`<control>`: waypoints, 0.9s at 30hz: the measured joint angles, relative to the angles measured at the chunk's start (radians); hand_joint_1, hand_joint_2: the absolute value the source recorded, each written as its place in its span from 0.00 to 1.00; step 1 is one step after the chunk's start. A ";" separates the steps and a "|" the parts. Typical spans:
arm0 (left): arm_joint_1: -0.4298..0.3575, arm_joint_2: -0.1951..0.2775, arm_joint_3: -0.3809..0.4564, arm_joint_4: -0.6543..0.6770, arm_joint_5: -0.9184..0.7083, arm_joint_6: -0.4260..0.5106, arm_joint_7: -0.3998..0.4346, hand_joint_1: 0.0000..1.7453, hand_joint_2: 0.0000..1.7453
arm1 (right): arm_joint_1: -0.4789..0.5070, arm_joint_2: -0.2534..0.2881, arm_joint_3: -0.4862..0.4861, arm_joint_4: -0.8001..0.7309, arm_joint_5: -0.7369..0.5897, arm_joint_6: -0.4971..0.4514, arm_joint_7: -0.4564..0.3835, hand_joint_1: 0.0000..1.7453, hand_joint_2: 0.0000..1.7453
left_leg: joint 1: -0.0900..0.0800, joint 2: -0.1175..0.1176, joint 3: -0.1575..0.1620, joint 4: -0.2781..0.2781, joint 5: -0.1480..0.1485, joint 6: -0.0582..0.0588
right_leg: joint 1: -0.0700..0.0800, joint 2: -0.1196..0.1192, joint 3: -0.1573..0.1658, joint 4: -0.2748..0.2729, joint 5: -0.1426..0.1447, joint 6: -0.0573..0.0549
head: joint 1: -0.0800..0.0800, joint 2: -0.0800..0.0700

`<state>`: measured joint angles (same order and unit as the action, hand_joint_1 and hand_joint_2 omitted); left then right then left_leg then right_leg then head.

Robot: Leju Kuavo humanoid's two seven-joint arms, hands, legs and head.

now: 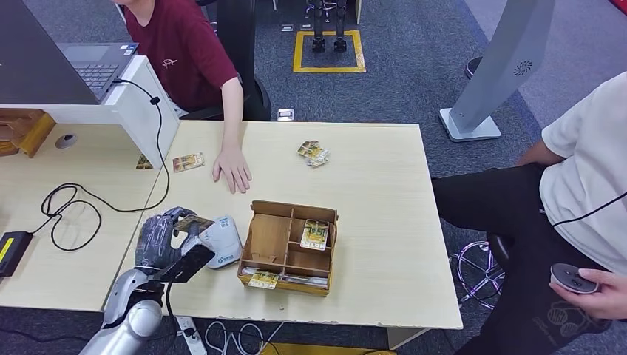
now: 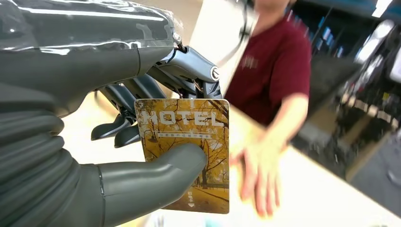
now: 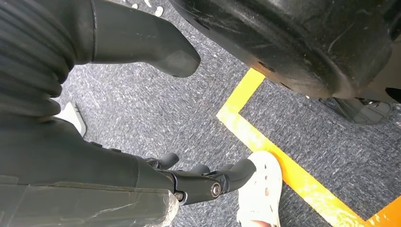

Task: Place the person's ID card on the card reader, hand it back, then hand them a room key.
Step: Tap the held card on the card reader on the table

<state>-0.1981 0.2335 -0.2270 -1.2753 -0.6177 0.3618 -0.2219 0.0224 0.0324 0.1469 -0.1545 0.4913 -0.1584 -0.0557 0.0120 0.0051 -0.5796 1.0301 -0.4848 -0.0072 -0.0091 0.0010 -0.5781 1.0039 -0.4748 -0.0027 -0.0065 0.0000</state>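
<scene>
We see the left robot hand (image 1: pixel 164 238) low over the table (image 1: pixel 384 192), just left of the white reader (image 1: pixel 223 242), pinching a HOTEL key card (image 2: pixel 187 151) between thumb (image 2: pixel 156 176) and fingers (image 2: pixel 124 127). Another card (image 1: pixel 188 162) lies on the table beside the person's hand (image 1: pixel 232 168). Right of the reader, a wooden box (image 1: pixel 288 247) holds more cards; further cards (image 1: pixel 314 153) lie beyond it. Right robot hand (image 3: pixel 189 113) hangs over the carpet, thumb apart from fingers, holding nothing.
</scene>
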 joint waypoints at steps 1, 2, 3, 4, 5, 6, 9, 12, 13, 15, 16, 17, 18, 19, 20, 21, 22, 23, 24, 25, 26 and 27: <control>0.000 -0.004 0.003 -0.002 0.058 -0.049 0.000 1.00 1.00 | 0.000 0.000 0.000 0.000 -0.001 -0.002 0.000 0.00 1.00 | 0.000 0.000 0.000 0.000 0.000 0.000 | 0.000 0.000 0.000 0.000 0.000 0.000 | 0.000 0.000; 0.000 -0.008 0.006 -0.005 0.121 -0.100 0.000 1.00 1.00 | 0.000 0.000 0.000 0.000 -0.002 -0.004 0.000 0.00 1.00 | 0.000 0.000 0.000 0.000 0.000 0.000 | 0.000 0.000 0.000 0.000 0.000 0.000 | 0.000 0.000; 0.000 -0.012 0.010 -0.008 0.187 -0.152 0.004 1.00 1.00 | 0.000 0.000 0.000 0.000 -0.004 -0.007 -0.001 0.00 1.00 | 0.000 0.000 0.000 0.000 0.000 0.000 | 0.000 0.000 0.000 0.000 0.000 0.000 | 0.000 0.000; 0.000 -0.015 0.013 -0.011 0.253 -0.204 0.012 1.00 1.00 | 0.001 0.000 0.000 0.000 -0.007 -0.010 -0.002 0.00 1.00 | 0.000 0.000 0.000 0.000 0.000 0.000 | 0.000 0.000 0.000 0.000 0.000 0.000 | 0.000 0.000; -0.001 -0.017 0.017 -0.013 0.310 -0.248 0.025 1.00 1.00 | 0.001 0.000 0.000 0.000 -0.010 -0.012 -0.002 0.00 1.00 | 0.000 0.000 0.000 0.000 0.000 0.000 | 0.000 0.000 0.000 0.000 0.000 0.000 | 0.000 0.000; -0.001 -0.018 0.020 -0.015 0.362 -0.287 0.042 1.00 1.00 | 0.001 0.000 0.000 0.001 -0.013 -0.014 -0.003 0.00 1.00 | 0.000 0.000 0.000 0.000 0.000 0.000 | 0.000 0.000 0.000 0.000 0.000 0.000 | 0.000 0.000; -0.006 -0.018 0.025 -0.017 0.475 -0.359 0.096 1.00 1.00 | 0.002 0.000 0.000 0.003 -0.014 -0.019 -0.003 0.00 1.00 | 0.000 0.000 0.000 0.000 0.000 0.000 | 0.000 0.000 0.000 0.000 0.000 0.000 | 0.000 0.000; -0.007 -0.014 0.026 -0.017 0.530 -0.378 0.129 1.00 1.00 | 0.003 0.000 0.000 0.006 -0.014 -0.025 -0.003 0.00 1.00 | 0.000 0.000 0.000 0.000 0.000 0.000 | 0.000 0.000 0.000 0.000 0.000 0.000 | 0.000 0.000; -0.007 -0.011 0.026 -0.017 0.539 -0.379 0.133 1.00 1.00 | 0.003 0.000 0.000 0.008 -0.014 -0.026 -0.003 0.00 1.00 | 0.000 0.000 0.000 0.000 0.000 0.000 | 0.000 0.000 0.000 0.000 0.000 0.000 | 0.000 0.000; -0.005 -0.006 0.026 -0.017 0.550 -0.381 0.137 1.00 1.00 | 0.003 0.000 0.000 0.010 -0.014 -0.027 -0.003 0.00 1.00 | 0.000 0.000 0.000 0.000 0.000 0.000 | 0.000 0.000 0.000 0.000 0.000 0.000 | 0.000 0.000; -0.002 -0.005 0.026 -0.017 0.553 -0.382 0.138 1.00 1.00 | 0.003 0.000 0.000 0.011 -0.014 -0.028 -0.003 0.00 1.00 | 0.000 0.000 0.000 0.000 0.000 0.000 | 0.000 0.000 0.000 0.000 0.000 0.000 | 0.000 0.000; 0.000 -0.004 0.026 -0.017 0.553 -0.384 0.139 1.00 1.00 | 0.003 0.000 0.000 0.012 -0.014 -0.028 -0.003 0.00 1.00 | 0.000 0.000 0.000 0.000 0.000 0.000 | 0.000 0.000 0.000 0.000 0.000 0.000 | 0.000 0.000; 0.004 -0.003 0.026 -0.018 0.550 -0.385 0.141 1.00 1.00 | 0.003 0.000 0.000 0.012 -0.014 -0.028 -0.003 0.00 1.00 | 0.000 0.000 0.000 0.000 0.000 0.000 | 0.000 0.000 0.000 0.000 0.000 0.000 | 0.000 0.000; 0.008 -0.004 0.026 -0.019 0.546 -0.386 0.143 1.00 1.00 | 0.003 0.000 0.000 0.012 -0.014 -0.028 -0.003 0.00 1.00 | 0.000 0.000 0.000 0.000 0.000 0.000 | 0.000 0.000 0.000 0.000 0.000 0.000 | 0.000 0.000; 0.012 -0.005 0.025 -0.019 0.541 -0.385 0.147 1.00 1.00 | 0.003 0.000 0.000 0.013 -0.014 -0.028 -0.003 0.00 1.00 | 0.000 0.000 0.000 0.000 0.000 0.000 | 0.000 0.000 0.000 0.000 0.000 0.000 | 0.000 0.000; 0.016 -0.006 0.025 -0.020 0.536 -0.383 0.152 1.00 1.00 | 0.003 0.000 0.000 0.013 -0.014 -0.028 -0.003 0.00 1.00 | 0.000 0.000 0.000 0.000 0.000 0.000 | 0.000 0.000 0.000 0.000 0.000 0.000 | 0.000 0.000; 0.020 -0.007 0.024 -0.020 0.533 -0.380 0.155 1.00 1.00 | 0.003 0.000 0.000 0.014 -0.014 -0.028 -0.003 0.00 1.00 | 0.000 0.000 0.000 0.000 0.000 0.000 | 0.000 0.000 0.000 0.000 0.000 0.000 | 0.000 0.000; 0.023 -0.008 0.023 -0.020 0.530 -0.376 0.158 1.00 1.00 | 0.003 0.000 0.000 0.014 -0.014 -0.029 -0.003 0.00 1.00 | 0.000 0.000 0.000 0.000 0.000 0.000 | 0.000 0.000 0.000 0.000 0.000 0.000 | 0.000 0.000; 0.026 -0.009 0.022 -0.020 0.528 -0.371 0.159 1.00 1.00 | 0.003 0.000 0.000 0.014 -0.014 -0.029 -0.003 0.00 1.00 | 0.000 0.000 0.000 0.000 0.000 0.000 | 0.000 0.000 0.000 0.000 0.000 0.000 | 0.000 0.000; 0.027 -0.010 0.022 -0.020 0.524 -0.365 0.159 1.00 1.00 | 0.003 0.000 0.000 0.015 -0.014 -0.029 -0.003 0.00 1.00 | 0.000 0.000 0.000 0.000 0.000 0.000 | 0.000 0.000 0.000 0.000 0.000 0.000 | 0.000 0.000; 0.028 -0.011 0.022 -0.020 0.520 -0.358 0.159 1.00 1.00 | 0.003 0.000 0.000 0.015 -0.014 -0.029 -0.003 0.00 1.00 | 0.000 0.000 0.000 0.000 0.000 0.000 | 0.000 0.000 0.000 0.000 0.000 0.000 | 0.000 0.000; 0.028 -0.012 0.022 -0.020 0.516 -0.351 0.159 1.00 1.00 | 0.003 0.000 0.000 0.015 -0.013 -0.029 -0.003 0.00 1.00 | 0.000 0.000 0.000 0.000 0.000 0.000 | 0.000 0.000 0.000 0.000 0.000 0.000 | 0.000 0.000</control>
<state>-0.1697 0.2218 -0.2049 -1.2955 -0.1013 0.0107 -0.0629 0.0252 0.0324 0.1469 -0.1396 0.4779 -0.1876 -0.0586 0.0118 0.0052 -0.5797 1.0301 -0.4848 -0.0072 -0.0091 0.0011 -0.5782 1.0038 -0.4749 -0.0027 -0.0066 0.0000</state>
